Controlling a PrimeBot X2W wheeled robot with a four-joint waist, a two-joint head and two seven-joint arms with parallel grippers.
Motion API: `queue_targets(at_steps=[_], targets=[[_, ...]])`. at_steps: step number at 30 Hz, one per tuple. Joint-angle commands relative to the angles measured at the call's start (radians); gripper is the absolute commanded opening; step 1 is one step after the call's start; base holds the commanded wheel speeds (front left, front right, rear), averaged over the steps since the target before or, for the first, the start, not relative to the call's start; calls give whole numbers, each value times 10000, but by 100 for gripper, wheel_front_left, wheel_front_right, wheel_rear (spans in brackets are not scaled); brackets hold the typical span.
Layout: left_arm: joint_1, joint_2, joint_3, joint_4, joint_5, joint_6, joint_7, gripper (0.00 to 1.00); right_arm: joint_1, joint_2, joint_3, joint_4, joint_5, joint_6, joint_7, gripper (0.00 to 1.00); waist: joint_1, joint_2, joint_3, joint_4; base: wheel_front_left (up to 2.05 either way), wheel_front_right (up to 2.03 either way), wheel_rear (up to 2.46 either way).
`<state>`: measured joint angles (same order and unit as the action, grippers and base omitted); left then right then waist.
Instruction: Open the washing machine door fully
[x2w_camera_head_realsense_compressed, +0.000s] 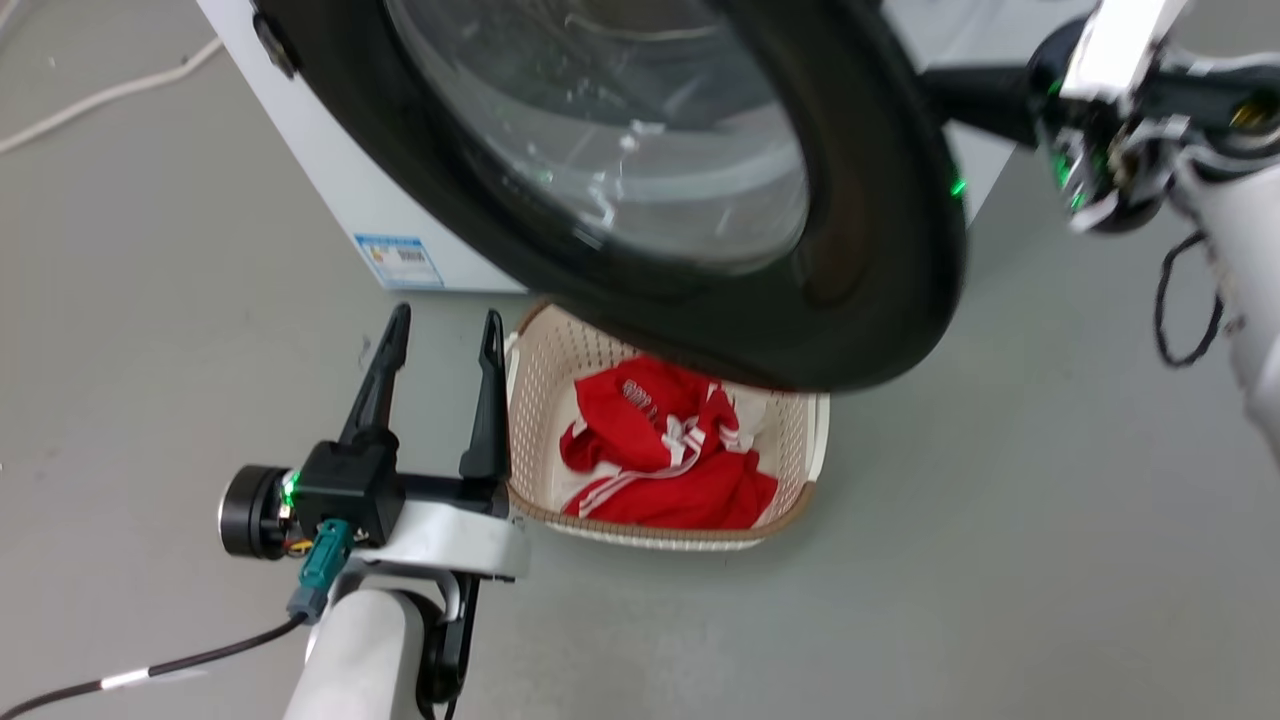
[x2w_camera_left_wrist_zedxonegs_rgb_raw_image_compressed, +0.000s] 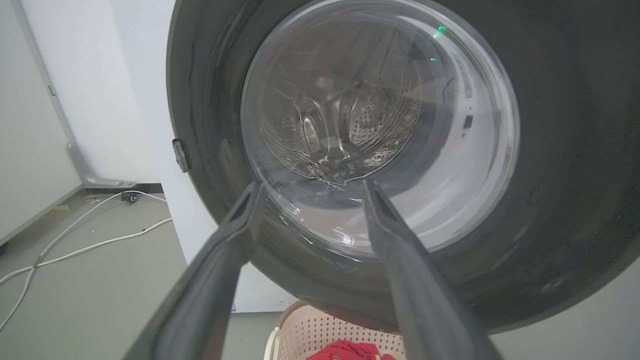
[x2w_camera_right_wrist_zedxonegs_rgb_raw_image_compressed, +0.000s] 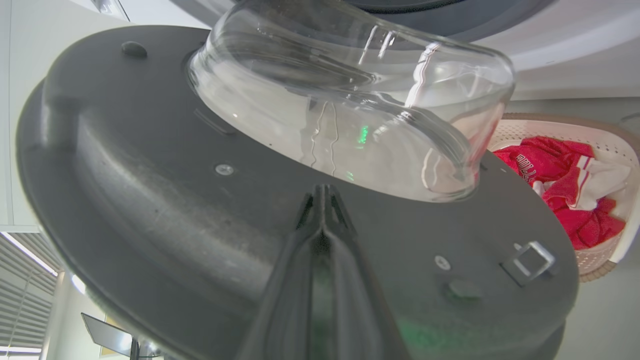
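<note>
The washing machine door (x2w_camera_head_realsense_compressed: 860, 250), glossy black with a bulging glass window, stands partly swung out from the white washing machine (x2w_camera_head_realsense_compressed: 330, 170). My right gripper (x2w_camera_head_realsense_compressed: 950, 92) reaches behind the door's free edge. In the right wrist view it is shut (x2w_camera_right_wrist_zedxonegs_rgb_raw_image_compressed: 324, 192), with its tips against the door's dark inner face (x2w_camera_right_wrist_zedxonegs_rgb_raw_image_compressed: 150, 175) just below the glass bowl and nothing between the fingers. My left gripper (x2w_camera_head_realsense_compressed: 446, 320) hangs open low in front of the door, left of the basket. In the left wrist view it (x2w_camera_left_wrist_zedxonegs_rgb_raw_image_compressed: 312, 186) points at the door's outer face (x2w_camera_left_wrist_zedxonegs_rgb_raw_image_compressed: 575, 150), clear of it.
A cream perforated basket (x2w_camera_head_realsense_compressed: 540, 400) with a red and white garment (x2w_camera_head_realsense_compressed: 680, 460) sits on the grey floor under the door. A metal latch (x2w_camera_right_wrist_zedxonegs_rgb_raw_image_compressed: 530, 260) sticks out of the door's inner rim. White cables (x2w_camera_left_wrist_zedxonegs_rgb_raw_image_compressed: 90, 240) lie on the floor left of the machine.
</note>
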<state>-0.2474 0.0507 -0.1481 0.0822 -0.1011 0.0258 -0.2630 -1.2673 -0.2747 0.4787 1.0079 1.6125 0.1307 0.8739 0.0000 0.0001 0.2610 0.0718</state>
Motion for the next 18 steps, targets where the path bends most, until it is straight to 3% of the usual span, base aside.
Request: queue_targets(at_steps=[1,18], targets=[[207,-7,26,55,-1,-48,-27,100,442,129,61,-224,101,0,138,0,0,-1,-479,-114,0,0,0],[1222,-6,-131,312,118,-186,-27,100,3468,1246,656,-2956,831,0,1079,0,0,-1,-1947,-83,0,0,0]])
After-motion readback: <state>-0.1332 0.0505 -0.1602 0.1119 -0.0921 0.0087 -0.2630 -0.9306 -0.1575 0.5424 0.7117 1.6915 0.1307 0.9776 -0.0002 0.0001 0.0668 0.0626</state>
